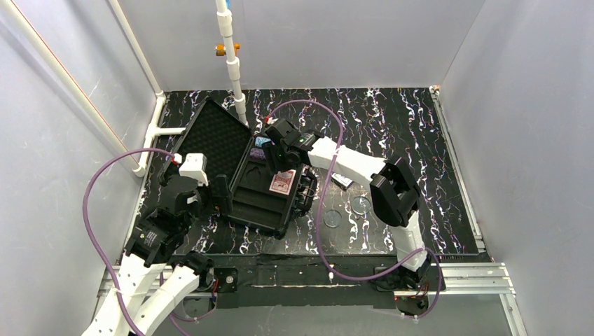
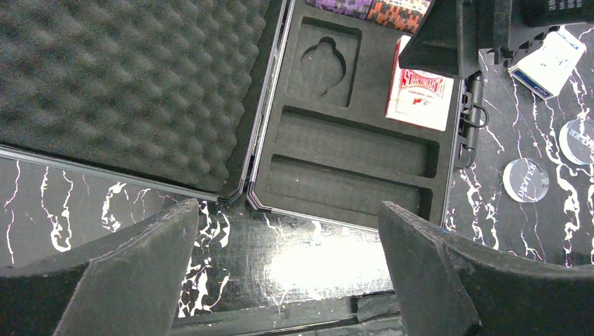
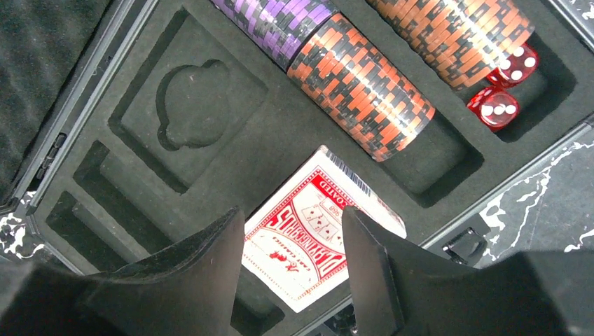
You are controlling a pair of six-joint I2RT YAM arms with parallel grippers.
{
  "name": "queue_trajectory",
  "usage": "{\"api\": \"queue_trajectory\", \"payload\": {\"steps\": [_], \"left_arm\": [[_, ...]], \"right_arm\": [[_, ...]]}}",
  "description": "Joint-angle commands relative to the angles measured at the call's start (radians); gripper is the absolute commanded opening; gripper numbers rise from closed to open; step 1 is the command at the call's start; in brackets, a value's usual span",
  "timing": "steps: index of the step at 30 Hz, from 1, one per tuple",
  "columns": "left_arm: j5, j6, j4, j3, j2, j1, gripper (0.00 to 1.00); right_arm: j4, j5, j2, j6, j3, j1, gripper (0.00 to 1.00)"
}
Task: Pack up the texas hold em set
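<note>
The black case lies open on the table, its foam-lined lid point(image 1: 213, 140) flat to the left and the moulded tray point(image 1: 256, 203) to the right. A red card deck point(image 3: 319, 231) lies askew on the tray near the handle side. Purple chips point(image 3: 280, 21) and brown chip stacks point(image 3: 364, 91) fill the far grooves, and teal chips point(image 1: 263, 141) show at the far end. My right gripper point(image 3: 294, 217) is open just above the red deck, holding nothing. My left gripper point(image 2: 291, 217) is open and empty over the table at the case's near edge. A blue-white deck point(image 2: 548, 63) lies outside the case.
Two clear round discs point(image 2: 526, 180) point(image 2: 578, 140) lie on the marbled table to the right of the case. Two red dice point(image 3: 494, 108) sit in the tray by the brown chips. A white pipe point(image 1: 235, 70) stands behind the lid. Grey walls enclose the table.
</note>
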Motion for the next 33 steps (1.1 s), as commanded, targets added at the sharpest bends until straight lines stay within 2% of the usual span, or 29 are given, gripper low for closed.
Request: {"api": "queue_trajectory", "payload": {"steps": [1, 14, 33], "left_arm": [[-0.011, 0.009, -0.002, 0.004, 0.013, -0.001, 0.99], [-0.009, 0.01, 0.003, 0.004, 0.021, -0.001, 0.99], [-0.011, 0.009, 0.003, 0.004, 0.013, -0.001, 0.99]], "right_arm": [[0.032, -0.017, 0.022, -0.005, -0.034, 0.004, 0.61], [0.041, -0.018, 0.042, 0.015, -0.12, 0.01, 0.57], [-0.034, 0.066, -0.022, -0.015, 0.019, 0.053, 0.56]]}}
